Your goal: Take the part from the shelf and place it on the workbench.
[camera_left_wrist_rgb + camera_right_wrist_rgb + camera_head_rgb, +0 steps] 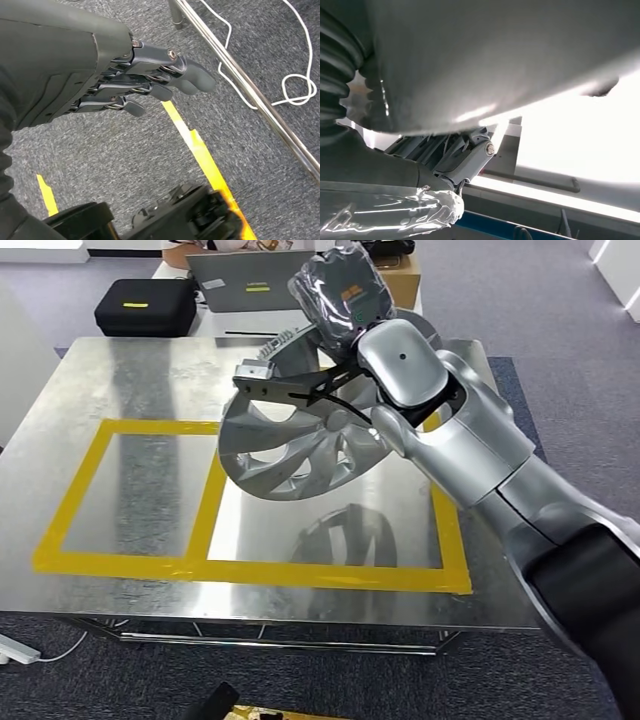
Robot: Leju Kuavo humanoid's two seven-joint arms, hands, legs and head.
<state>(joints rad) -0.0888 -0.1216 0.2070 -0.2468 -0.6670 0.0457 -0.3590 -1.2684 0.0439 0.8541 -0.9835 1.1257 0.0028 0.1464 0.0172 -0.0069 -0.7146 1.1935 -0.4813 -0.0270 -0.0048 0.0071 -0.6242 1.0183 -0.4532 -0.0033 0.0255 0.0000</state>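
Wheel cover (298, 445), silver and spoked, hangs in the air over the metal surface (151, 380), carried by the right hand (317, 390). From the head view, the fingers (264, 383) are clamped on the upper rim of the part, reaching across it toward the robot's left, with the silver forearm coming in from the lower right. The part is tilted, its spoked face turned partly toward the camera, its lower edge nearest the surface but apart from it; a dark reflection lies directly beneath. It hangs above the right-hand box of the yellow tape outline (106, 490), roughly over the dividing strip and the back line. In my judgement the coming move is a straight lowering: the surface lies directly below the held part, and the disc needs levelling so that its broad face, not its edge, meets the metal. A black case (143, 305) and a cardboard box (400, 280) sit beyond the far edge, well clear.

Left wrist view: the left hand (151, 80) hangs low over grey carpet (132, 150), fingers straight, close together and holding nothing. Yellow floor tape (200, 150), a white cable (294, 85) and a metal frame rail (245, 85) lie near it. This hand is well away from the part and plays no role at present.

Right wrist view: the underside of the part spans the frame as a broad grey curve. The dark fingers (467, 155) press up against it, confirming a closed hold on the rim. Glare hides most of what lies beyond.
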